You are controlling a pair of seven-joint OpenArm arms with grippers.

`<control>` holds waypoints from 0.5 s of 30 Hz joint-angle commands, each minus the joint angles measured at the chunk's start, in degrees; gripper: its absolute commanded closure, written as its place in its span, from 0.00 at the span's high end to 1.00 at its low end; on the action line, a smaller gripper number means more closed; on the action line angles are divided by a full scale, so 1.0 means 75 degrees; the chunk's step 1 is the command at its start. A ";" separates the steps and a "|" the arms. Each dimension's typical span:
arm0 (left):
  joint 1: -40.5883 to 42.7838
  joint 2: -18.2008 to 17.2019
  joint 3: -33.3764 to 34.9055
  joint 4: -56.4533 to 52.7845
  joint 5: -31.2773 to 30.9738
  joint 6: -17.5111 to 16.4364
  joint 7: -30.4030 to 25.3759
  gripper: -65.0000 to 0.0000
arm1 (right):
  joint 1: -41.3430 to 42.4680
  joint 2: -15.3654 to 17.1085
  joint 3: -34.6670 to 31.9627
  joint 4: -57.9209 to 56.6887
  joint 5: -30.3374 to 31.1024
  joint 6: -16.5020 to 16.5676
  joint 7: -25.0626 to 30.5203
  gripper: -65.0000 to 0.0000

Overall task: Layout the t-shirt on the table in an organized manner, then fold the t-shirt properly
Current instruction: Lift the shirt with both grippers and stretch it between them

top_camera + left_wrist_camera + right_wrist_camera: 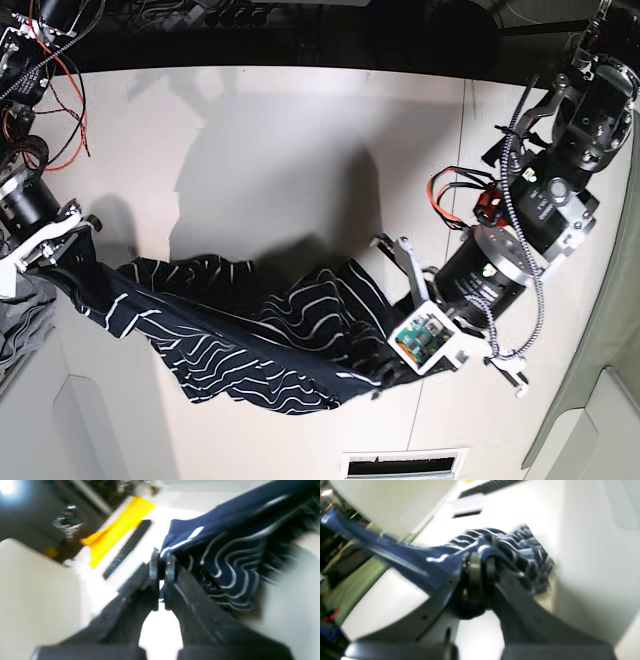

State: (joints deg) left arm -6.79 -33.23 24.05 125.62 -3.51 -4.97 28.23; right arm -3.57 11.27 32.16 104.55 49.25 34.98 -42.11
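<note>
Black fingers of the left gripper (162, 566) fill the near part of the left wrist view, pressed together on a navy edge of the t-shirt (225, 552), whose white stripes ripple away to the right of the pads. One t-shirt, two grippers and one table (330, 130) can be counted. No brand, label or writing can be read anywhere; both wrist views are blurred. From its own wrist camera the right gripper (481, 566) is likewise clamped on a bunched fold of the shirt, with cloth wrapped over its fingertips and more striped fabric heaped just beyond them. From the base view the garment hangs stretched between the two arms, sagging low over the white tabletop, perhaps brushing it along its lower edge.
</note>
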 commanded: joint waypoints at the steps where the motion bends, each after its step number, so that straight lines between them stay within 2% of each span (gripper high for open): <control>1: -0.0050 -0.0198 -0.0519 0.0274 0.0603 0.0772 0.0099 0.00 | -0.0178 0.0187 0.0143 0.0399 -0.0236 -0.0160 -0.0125 0.00; 7: 0.0752 -0.0268 -0.2159 0.1250 0.0612 0.0778 0.0096 0.00 | -0.1154 0.0187 0.0172 0.2565 -0.0076 -0.0149 -0.0216 0.00; 12: 0.0793 -0.0268 -0.3611 0.1250 0.0152 0.1172 -0.0029 0.00 | -0.1416 0.0157 0.0428 0.3783 -0.0090 -0.0154 -0.0181 0.00; 13: 0.0734 -0.0268 -0.3824 0.1250 -0.0102 0.1049 -0.0047 0.00 | -0.1411 0.0128 0.0516 0.3853 -0.0125 -0.0181 -0.0166 0.00; 15: 0.0548 -0.0268 -0.3966 0.1145 -0.0691 0.0449 -0.0192 0.00 | -0.1390 0.0055 0.0638 0.3829 -0.0396 -0.0259 0.0079 0.00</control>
State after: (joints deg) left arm -1.65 -34.68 -6.04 133.38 -8.03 -1.21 28.84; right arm -14.26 11.29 36.95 132.16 44.07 32.51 -43.16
